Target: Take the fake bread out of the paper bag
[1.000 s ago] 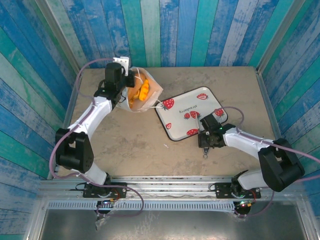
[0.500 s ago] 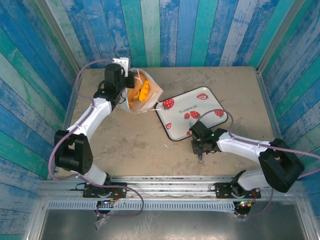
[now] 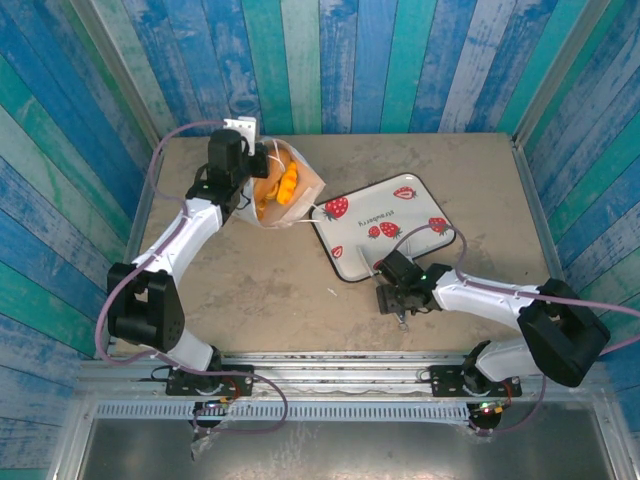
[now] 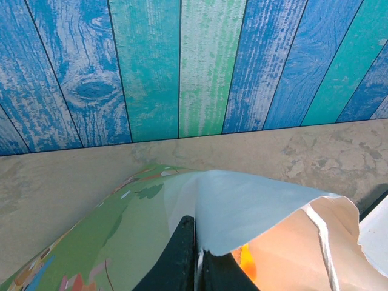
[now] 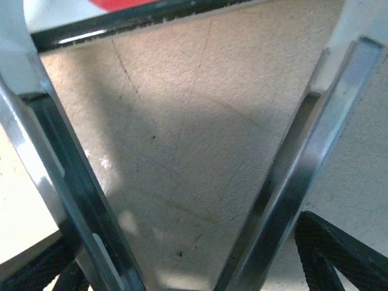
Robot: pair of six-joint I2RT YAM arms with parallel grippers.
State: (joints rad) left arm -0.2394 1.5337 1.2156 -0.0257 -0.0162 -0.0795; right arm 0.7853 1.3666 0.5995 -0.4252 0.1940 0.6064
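Top external view: the paper bag (image 3: 296, 192) sits near the table's (image 3: 250, 290) far left corner, its mouth open and the orange bread (image 3: 280, 185) inside. The left gripper (image 3: 260, 162) is clenched on the bag's rim, pinched between its fingers (image 4: 180, 257) in the left wrist view. The right gripper (image 3: 401, 316) is spread wide over bare table just off the near edge of the strawberry tray (image 3: 365, 240), holding a pair of metal tongs.

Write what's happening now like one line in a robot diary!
left gripper: shut on bag rim | right gripper: open around metal tongs, over table by tray | bread: in bag
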